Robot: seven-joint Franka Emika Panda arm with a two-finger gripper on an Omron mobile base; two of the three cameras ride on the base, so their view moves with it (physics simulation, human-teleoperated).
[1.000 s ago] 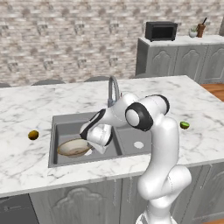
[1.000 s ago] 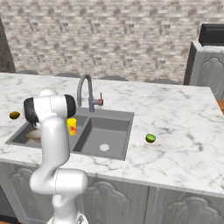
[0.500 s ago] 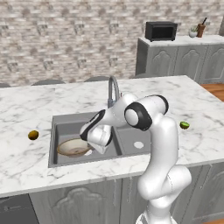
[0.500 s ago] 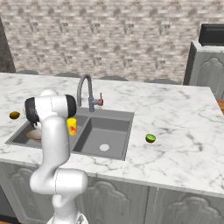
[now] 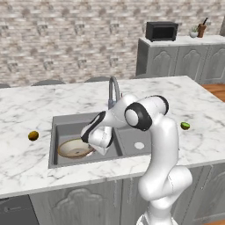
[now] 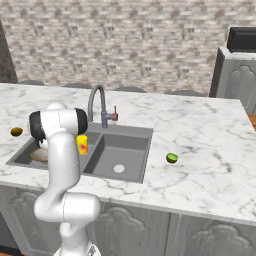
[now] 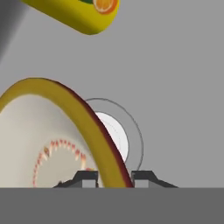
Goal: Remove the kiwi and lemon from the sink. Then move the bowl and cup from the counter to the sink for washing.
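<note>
The tan bowl (image 5: pixel 72 149) lies in the left basin of the dark grey sink (image 5: pixel 66 125). My gripper (image 5: pixel 91 148) reaches down into that basin at the bowl's right edge. In the hand view the bowl's brown rim (image 7: pixel 94 131) stands between the two fingertips (image 7: pixel 89 177), and the gripper (image 7: pixel 114 177) is shut on it. The yellow cup (image 6: pixel 82 144) with its orange mark is in the same basin near the divider, and it also shows beyond the bowl (image 7: pixel 87 13). A golden-brown fruit (image 5: pixel 33 135) and a green fruit (image 5: pixel 185 126) lie on the counter (image 5: pixel 26 162). Which is kiwi or lemon I cannot tell.
The curved steel faucet (image 5: pixel 113 88) rises behind the sink, close to my arm. The right basin (image 6: pixel 122 150) has a pale drain (image 6: pixel 119 168). A microwave (image 5: pixel 161 30) stands on the far grey cabinet.
</note>
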